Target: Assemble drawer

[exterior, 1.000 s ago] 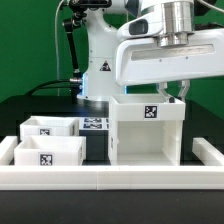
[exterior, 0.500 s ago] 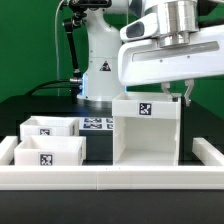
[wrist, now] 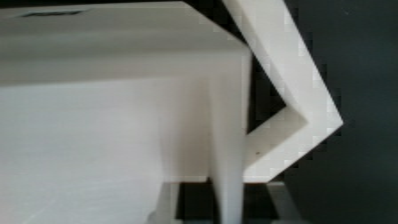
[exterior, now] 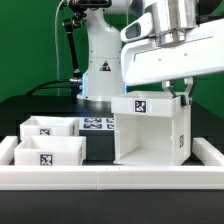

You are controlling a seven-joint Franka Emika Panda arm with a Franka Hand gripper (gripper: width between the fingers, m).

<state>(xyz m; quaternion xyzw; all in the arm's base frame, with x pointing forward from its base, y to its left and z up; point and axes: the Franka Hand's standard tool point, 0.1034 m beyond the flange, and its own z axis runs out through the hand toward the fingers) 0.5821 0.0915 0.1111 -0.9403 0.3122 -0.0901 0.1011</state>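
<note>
The tall white open-fronted drawer housing stands at the exterior view's right, turned a little so a tagged side wall shows. My gripper is at its top right edge, shut on that side wall. In the wrist view the housing's thin wall runs between my two fingers, with my gripper closed around it. Two small white trays sit at the left, one behind and one in front, both apart from the housing.
A low white border wall runs along the front and sides. The marker board lies between the trays and the housing. The robot base stands at the back.
The housing has shifted toward the exterior view's right with my gripper and turned slightly, so its right side wall with a tag now shows. The trays have not moved.
</note>
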